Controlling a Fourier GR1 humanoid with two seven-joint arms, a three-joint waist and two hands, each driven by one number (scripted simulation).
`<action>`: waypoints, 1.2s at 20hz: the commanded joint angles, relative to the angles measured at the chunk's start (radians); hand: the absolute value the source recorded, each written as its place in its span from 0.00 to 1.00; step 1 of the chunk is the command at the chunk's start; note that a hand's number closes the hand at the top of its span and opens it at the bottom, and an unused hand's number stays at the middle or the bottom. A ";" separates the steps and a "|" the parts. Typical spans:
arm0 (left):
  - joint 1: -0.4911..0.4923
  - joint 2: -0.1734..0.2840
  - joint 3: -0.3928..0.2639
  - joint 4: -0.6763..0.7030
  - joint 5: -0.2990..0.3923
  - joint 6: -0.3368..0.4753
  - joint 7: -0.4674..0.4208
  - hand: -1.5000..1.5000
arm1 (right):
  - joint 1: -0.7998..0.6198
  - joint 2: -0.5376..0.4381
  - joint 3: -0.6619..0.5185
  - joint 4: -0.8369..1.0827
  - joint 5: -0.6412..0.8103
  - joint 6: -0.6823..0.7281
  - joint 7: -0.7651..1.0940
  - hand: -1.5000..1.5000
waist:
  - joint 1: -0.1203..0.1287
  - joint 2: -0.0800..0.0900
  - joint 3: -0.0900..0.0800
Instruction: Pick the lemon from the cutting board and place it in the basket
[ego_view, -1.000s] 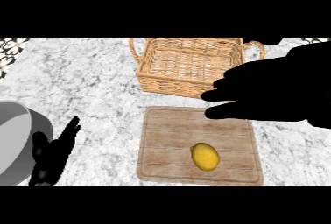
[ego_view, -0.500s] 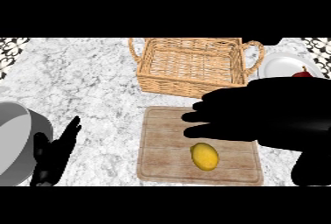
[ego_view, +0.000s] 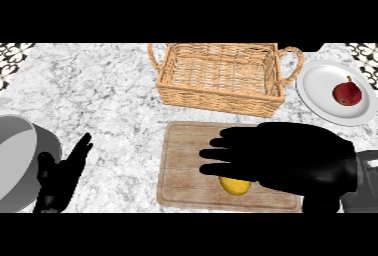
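Note:
A yellow lemon (ego_view: 236, 186) lies on the wooden cutting board (ego_view: 184, 165) in the lower middle of the head view. My right hand (ego_view: 284, 157) hovers over the board with its fingers spread and pointing left; it covers the lemon's upper half, and only the lower part shows under the palm. The hand is open. A woven basket (ego_view: 220, 77) with two handles stands just behind the board. My left hand (ego_view: 63, 175) rests open at the lower left, fingers up.
A white plate (ego_view: 325, 95) with a red pear-like fruit (ego_view: 347, 92) sits at the right, beside the basket. A grey round pan or bowl (ego_view: 22, 155) fills the left edge, next to the left hand. The counter is grey-white marble.
My right hand has moved down and toward me, from over the board's far edge to directly above the lemon, uncovering the basket and the plate. The left hand has stayed still.

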 joint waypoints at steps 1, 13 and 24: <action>0.028 -0.009 0.003 0.085 0.014 -0.033 0.023 0.50 | 0.049 0.003 0.045 0.035 0.122 -0.032 -0.087 0.00 | 0.001 0.010 -0.013; -0.025 -0.073 -0.009 0.118 -0.047 -0.007 0.045 0.50 | 0.116 0.070 0.118 0.173 0.345 -0.195 -0.255 0.00 | -0.007 0.010 -0.013; 0.058 -0.044 0.041 0.038 -0.027 -0.055 0.058 0.50 | 0.170 0.154 0.165 0.223 0.467 -0.244 -0.286 0.00 | -0.001 0.006 -0.013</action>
